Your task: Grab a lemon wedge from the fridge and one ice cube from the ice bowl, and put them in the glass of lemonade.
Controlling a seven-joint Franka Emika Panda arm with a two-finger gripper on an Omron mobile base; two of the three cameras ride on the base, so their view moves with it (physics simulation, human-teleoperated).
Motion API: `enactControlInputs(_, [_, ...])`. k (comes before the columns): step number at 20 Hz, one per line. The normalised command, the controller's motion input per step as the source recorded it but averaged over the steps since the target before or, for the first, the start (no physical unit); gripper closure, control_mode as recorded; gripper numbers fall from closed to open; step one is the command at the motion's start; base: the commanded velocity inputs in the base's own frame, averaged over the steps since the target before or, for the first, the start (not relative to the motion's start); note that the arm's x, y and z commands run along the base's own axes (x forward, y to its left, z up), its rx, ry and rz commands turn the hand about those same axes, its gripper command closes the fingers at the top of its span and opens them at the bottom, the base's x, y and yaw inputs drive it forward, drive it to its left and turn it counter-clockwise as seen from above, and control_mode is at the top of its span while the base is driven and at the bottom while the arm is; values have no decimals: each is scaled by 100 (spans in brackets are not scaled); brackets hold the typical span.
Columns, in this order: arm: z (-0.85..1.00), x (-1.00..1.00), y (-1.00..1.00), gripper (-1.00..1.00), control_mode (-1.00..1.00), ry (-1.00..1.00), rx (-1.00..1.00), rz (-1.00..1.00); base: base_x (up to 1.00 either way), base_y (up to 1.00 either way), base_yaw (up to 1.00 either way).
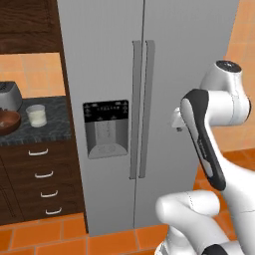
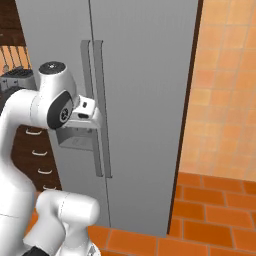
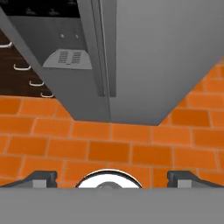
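A: Reaching for the fridge [image 1: 149, 74] comes first, I'd say. Both doors are shut, so the lemon wedge is hidden inside and can't be located from here.

B: Agreed. The gripper [image 3: 111, 178] has its jaws spread fully apart and holds nothing; the hand view looks down at the orange floor tiles [image 3: 131, 148] in front of the fridge base.

A: So the hand is not yet on a handle. The two long handles [image 1: 142, 109] run side by side along the seam between the doors. My judgement: tilt the hand up, straddle one handle with the open fingers, close, then pull along the door's arc.

B: Which door hides the wedge I can't tell. The left one carries the dispenser recess [image 1: 105, 128].

A: What else is around?

B: On the counter's [image 1: 50, 130] right end, just left of the fridge, stands the glass of lemonade [image 1: 36, 115]. The ice bowl [image 1: 7, 122] sits just beside it at the picture's left edge, the toaster [image 1: 9, 95] behind the bowl. Drawers [image 1: 44, 174] are below.

A: The left door could swing toward that counter end; the arm's own elbow crowds the right door.
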Motion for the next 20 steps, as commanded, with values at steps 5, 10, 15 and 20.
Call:
enactControlInputs(5, [60,-21,20,-100,-100,-54,0,-4,0,0,0])
enactControlInputs(10, [-38,17,-3,-100,-100,-8,0,-4,0,0,0])
enactControlInputs(15, [1,87,66,-100,-100,0,-12,-15,0,0,0])
enactControlInputs(20, [26,84,40,-100,-100,3,-10,-18,0,0,0])
